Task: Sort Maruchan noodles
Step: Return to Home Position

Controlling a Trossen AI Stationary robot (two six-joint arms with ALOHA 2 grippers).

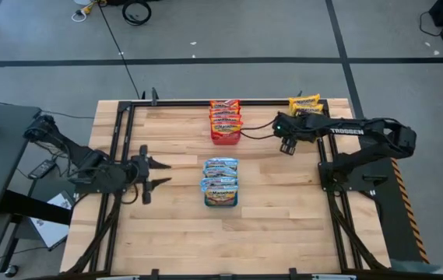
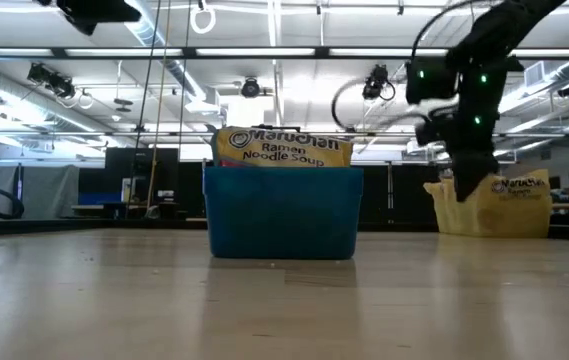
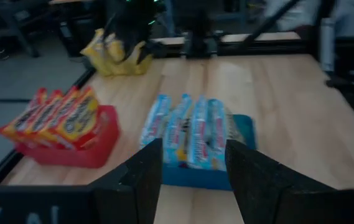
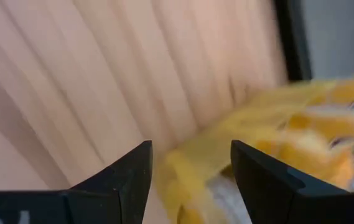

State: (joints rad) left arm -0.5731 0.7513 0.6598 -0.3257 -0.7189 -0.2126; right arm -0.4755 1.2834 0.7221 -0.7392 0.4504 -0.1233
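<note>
Crinkly blue-silver plastic ramen packets [image 1: 221,177] are standing in the blue plastic tray [image 1: 221,201], red-orange ones [image 1: 225,117] in the red tray [image 1: 225,141], yellow-orange ones [image 1: 305,103] loose on the far right of the table. They are probably light, slippery and brittle, best pinched by an edge. The left gripper [image 1: 167,173] is hanging half open and empty. The right gripper [image 1: 287,147] is hovering open and empty just beside the yellow-orange ones.

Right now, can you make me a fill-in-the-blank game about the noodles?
The blue noodle packs sit in the ___ bin.
The red packs sit in the ___ bin.
The right gripper hovers nearest the ___ packs.
The left gripper holds ___.
Missing words: blue, red, yellow, nothing.
</note>
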